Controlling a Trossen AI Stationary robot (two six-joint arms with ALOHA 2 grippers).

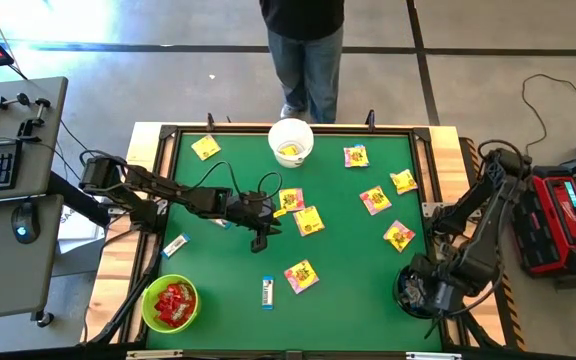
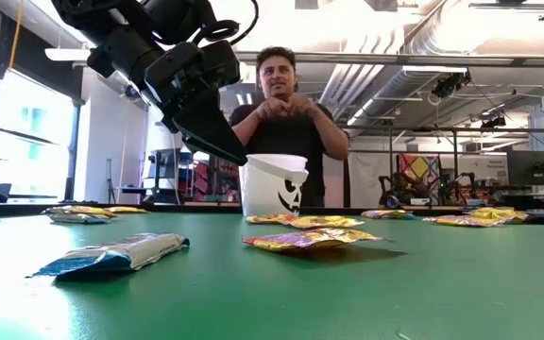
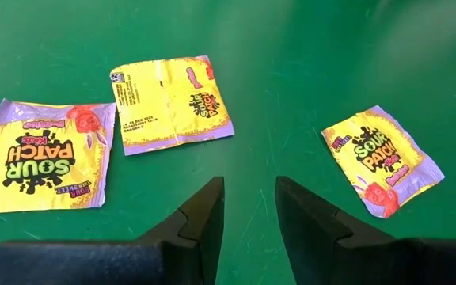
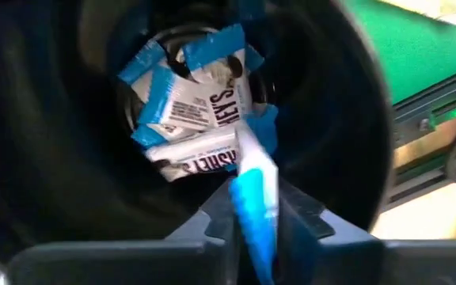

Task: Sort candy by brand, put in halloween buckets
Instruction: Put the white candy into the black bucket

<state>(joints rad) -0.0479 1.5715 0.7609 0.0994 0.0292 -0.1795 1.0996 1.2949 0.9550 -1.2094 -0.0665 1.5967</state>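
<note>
Between the fingers of the right tool [image 4: 253, 207] sits a narrow white-and-blue bar [image 4: 255, 198], pinched upright over the mouth of the black bucket [image 4: 70, 119], where several more white-and-blue bars [image 4: 192, 111] already lie in a heap. That bucket stands at the near right corner of the green worktop [image 1: 348, 270]. Over the middle of the worktop the left tool [image 1: 259, 240] hangs with its fingers parted and nothing between them, above bare green just beside three yellow packets [image 3: 172, 103]. More yellow packets lie scattered to the right and far side, and one bar [image 1: 266, 291] lies near the front. The white bucket [image 1: 291, 141] stands at the far edge with yellow inside, the lime green bucket [image 1: 170, 303] at the near left with red packets [image 1: 176, 300]. A person [image 2: 286, 132] stands behind the worktop.
</note>
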